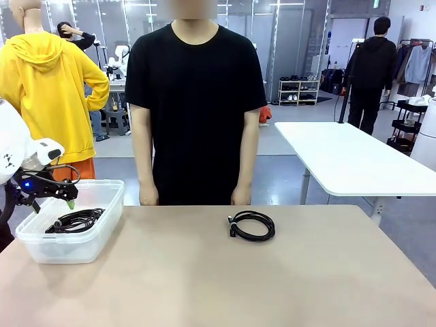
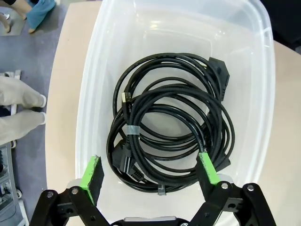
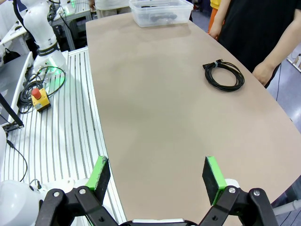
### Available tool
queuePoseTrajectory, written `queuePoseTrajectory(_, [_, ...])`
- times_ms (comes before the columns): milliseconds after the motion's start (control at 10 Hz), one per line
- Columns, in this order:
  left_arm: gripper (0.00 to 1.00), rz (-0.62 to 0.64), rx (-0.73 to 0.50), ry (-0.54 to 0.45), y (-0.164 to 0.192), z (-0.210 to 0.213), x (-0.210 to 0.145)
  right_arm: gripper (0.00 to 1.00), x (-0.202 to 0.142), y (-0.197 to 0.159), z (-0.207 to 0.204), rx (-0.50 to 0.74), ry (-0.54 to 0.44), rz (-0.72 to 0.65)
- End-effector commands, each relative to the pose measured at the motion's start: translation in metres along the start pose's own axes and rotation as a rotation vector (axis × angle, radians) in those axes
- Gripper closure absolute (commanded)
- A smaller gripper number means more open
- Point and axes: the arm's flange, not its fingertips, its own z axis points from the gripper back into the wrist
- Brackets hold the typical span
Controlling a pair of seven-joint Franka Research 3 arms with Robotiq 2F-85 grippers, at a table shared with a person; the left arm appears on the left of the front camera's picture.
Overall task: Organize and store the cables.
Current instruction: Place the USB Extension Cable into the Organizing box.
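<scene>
Black coiled cables [image 2: 169,136] lie in a clear plastic bin [image 1: 102,197] at the table's left; in the front view they show as a dark coil [image 1: 75,221]. My left gripper [image 2: 150,173] hangs open just above that bin [image 2: 94,94], green pads apart, nothing between them; from the front the left gripper [image 1: 65,197] sits over the bin's far-left part. Another coiled black cable [image 1: 251,225] lies on the table's middle near the person, and appears as a coil [image 3: 224,75] in the right wrist view. My right gripper [image 3: 157,176] is open and empty over the table's edge.
A person in a black shirt stands at the far edge, hands [image 1: 240,197] hanging at the tabletop. The tan table [image 1: 218,279] is bare around the loose coil. A white table [image 1: 347,157] stands behind on the right. The bin [image 3: 162,12] is far off in the right wrist view.
</scene>
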Motion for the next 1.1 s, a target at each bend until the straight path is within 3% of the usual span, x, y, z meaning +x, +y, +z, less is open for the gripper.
queuePoseTrajectory(0, [0.00, -0.022, -0.007, -0.014, -0.001, 0.011, 0.011, 0.00, 0.001, -0.001, 0.001, -0.002, -0.013, 0.019])
queuePoseTrajectory(300, [0.00, -0.314, -0.187, -0.055, 0.009, 0.078, -0.013, 0.00, 0.001, -0.001, 0.001, -0.002, -0.013, 0.019])
queuePoseTrajectory(700, [0.00, -0.634, -0.390, -0.168, 0.022, 0.153, -0.104, 0.00, 0.001, -0.001, 0.001, -0.002, -0.013, 0.019])
queuePoseTrajectory(1000, [0.00, -0.720, -0.339, -0.181, 0.041, 0.165, -0.159, 0.00, 0.001, -0.001, 0.001, -0.002, -0.013, 0.019])
